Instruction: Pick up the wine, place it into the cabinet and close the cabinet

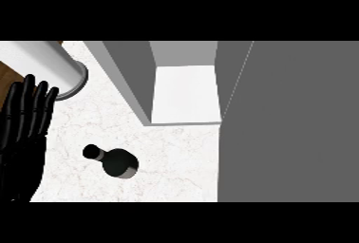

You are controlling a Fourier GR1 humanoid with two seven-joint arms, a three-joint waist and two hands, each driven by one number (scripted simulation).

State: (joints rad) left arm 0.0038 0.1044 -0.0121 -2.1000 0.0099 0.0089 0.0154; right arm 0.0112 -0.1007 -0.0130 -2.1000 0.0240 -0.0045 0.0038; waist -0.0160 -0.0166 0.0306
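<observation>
One hand (24,137) at left edge, fingers straight up, released; wine bottle (116,161) apart on counter (175,161).

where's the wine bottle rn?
Head view: the wine bottle stands on the white counter, lower left of centre, in front of the open cabinet and right of the resting left hand.

the wine bottle (116,162) looks like dark, smooth glass with a matt black surface; the counter (175,161) is pale marble-like stone, faintly veined and smooth; the cabinet (184,90) has flat, matt grey and white panels, its open door (291,123) plain grey; the left hand (24,137) appears matt black plastic; a wood-brown strip (7,76) shows beside a smooth white cylinder (49,64).
</observation>
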